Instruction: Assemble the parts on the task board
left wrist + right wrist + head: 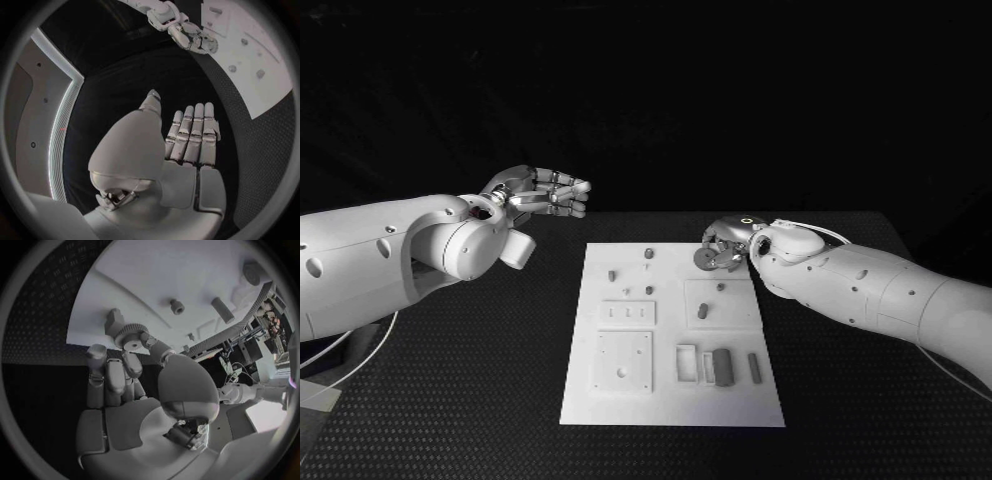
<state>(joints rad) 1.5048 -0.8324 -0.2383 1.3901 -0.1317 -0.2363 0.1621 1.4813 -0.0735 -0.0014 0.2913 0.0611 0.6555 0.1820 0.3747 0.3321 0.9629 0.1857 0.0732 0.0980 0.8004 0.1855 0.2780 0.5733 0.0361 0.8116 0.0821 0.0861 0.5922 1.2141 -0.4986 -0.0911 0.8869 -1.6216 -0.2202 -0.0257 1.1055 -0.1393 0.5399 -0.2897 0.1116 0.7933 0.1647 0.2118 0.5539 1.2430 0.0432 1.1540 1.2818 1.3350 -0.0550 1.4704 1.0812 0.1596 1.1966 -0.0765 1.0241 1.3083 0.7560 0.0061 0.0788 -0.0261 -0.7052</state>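
The white task board [668, 400] lies in the middle of the table. My right hand [730, 243] hovers over its far right corner and pinches a grey toothed gear [708, 258] between thumb and fingers. In the right wrist view the gear [130, 334] sits at the fingertips [150, 342], just above the board [181, 270]. Small pegs [651, 252] stand on the far part of the board, and a short part [702, 312] lies in the middle. My left hand [538, 195] is raised left of the board, fingers straight, holding nothing; the left wrist view shows its bare palm [187, 165].
Near the front of the board lie grey blocks [721, 367] and a thin bar [756, 368], beside a square recessed plate [623, 360]. Black table mat [473, 400] surrounds the board on all sides.
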